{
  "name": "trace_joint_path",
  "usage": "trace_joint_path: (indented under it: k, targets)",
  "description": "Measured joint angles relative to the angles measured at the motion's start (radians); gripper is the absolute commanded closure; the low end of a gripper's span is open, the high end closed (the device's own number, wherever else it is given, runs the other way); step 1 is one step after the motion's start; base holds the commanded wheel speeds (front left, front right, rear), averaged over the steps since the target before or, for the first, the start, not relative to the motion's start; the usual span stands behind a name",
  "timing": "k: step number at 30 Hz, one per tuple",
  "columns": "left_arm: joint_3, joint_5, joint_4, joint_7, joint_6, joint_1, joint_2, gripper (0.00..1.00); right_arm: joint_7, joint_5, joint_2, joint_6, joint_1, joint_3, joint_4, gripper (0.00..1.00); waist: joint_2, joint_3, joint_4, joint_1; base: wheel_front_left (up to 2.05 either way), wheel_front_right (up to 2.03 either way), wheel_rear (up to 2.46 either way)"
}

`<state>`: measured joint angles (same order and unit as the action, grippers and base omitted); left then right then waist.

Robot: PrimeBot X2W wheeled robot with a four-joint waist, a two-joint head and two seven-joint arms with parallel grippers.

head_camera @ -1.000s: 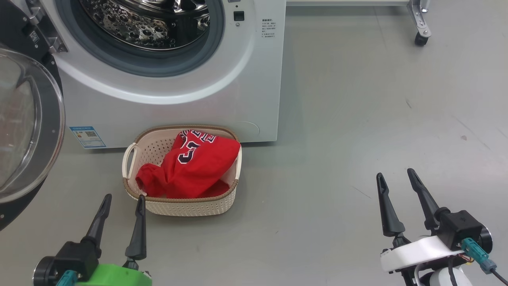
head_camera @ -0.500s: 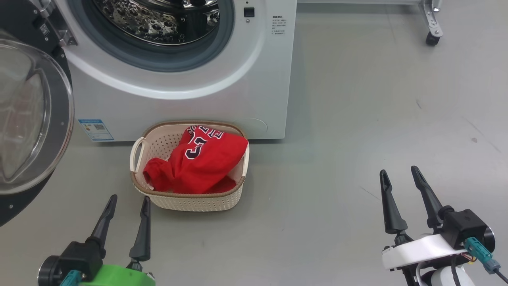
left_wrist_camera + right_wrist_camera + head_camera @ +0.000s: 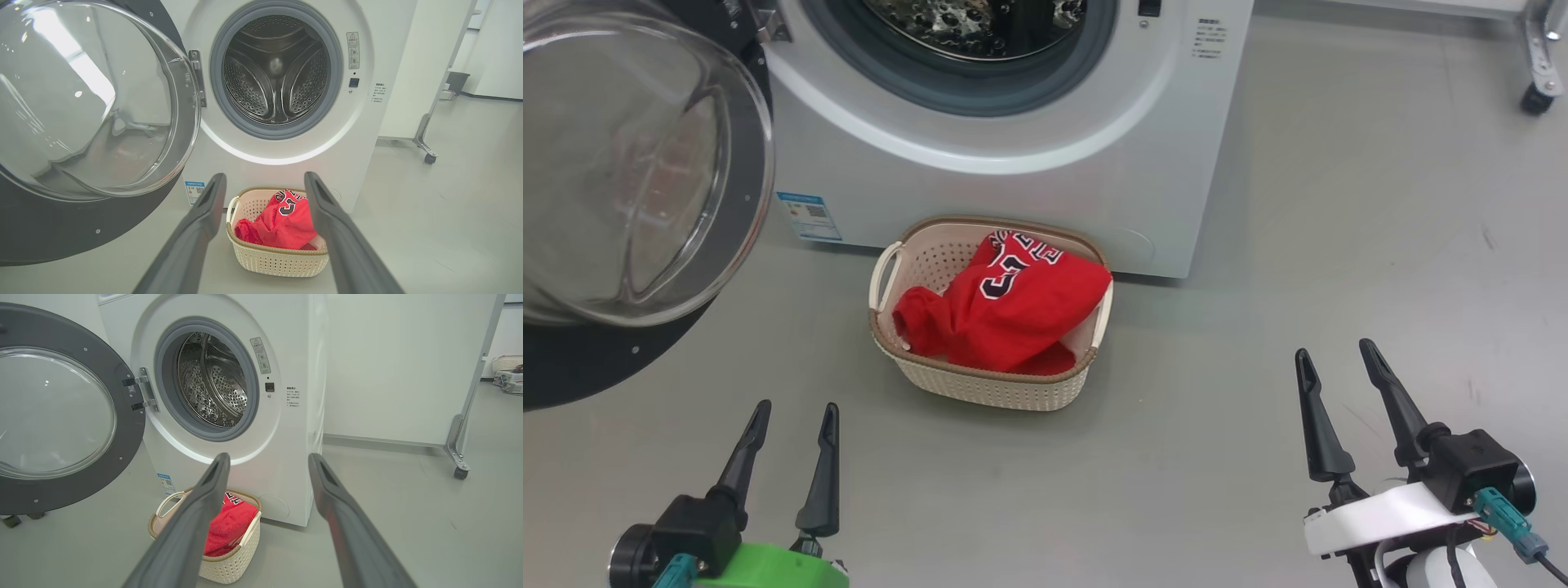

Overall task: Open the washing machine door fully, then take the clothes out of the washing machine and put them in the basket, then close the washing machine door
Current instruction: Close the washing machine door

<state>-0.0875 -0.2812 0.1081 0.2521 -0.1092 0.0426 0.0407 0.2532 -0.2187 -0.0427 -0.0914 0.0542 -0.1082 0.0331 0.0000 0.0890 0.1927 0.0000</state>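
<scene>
Head camera has swung left since 0.5 s ago; the things themselves are unmoved. Your left gripper (image 3: 797, 404) and right gripper (image 3: 1333, 348) both have jaws spread wide, holding nothing. Clothes (image 3: 1005, 314) lie in basket (image 3: 996, 394) against washing machine (image 3: 1045, 196), ahead of the left jaws, well apart. Washing machine door (image 3: 645, 171) stands open.

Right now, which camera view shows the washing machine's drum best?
The left wrist view: it looks straight into the drum. The right wrist view sees it obliquely; the head view catches its lower part.
</scene>
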Motion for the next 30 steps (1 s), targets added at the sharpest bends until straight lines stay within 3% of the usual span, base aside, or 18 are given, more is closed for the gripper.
trace_joint_path:
  k: [22, 30]
  targets:
    - [-0.009, 0.01, 0.012, 0.0, 0.004, -0.002, 0.0, 0.0, 0.0, 0.0, 0.0, -0.013, -0.002, -0.019, 0.019, 0.0, 0.0, -0.015, 0.278, 0.0, 0.0, 0.0, 0.0]
    - [0.046, 0.009, -0.021, 0.0, 0.033, 0.002, 0.0, 0.0, 0.0, 0.0, 0.0, -0.021, -0.008, -0.08, 0.041, 0.0, 0.0, -0.033, 0.341, 0.0, 0.0, 0.0, 0.0]
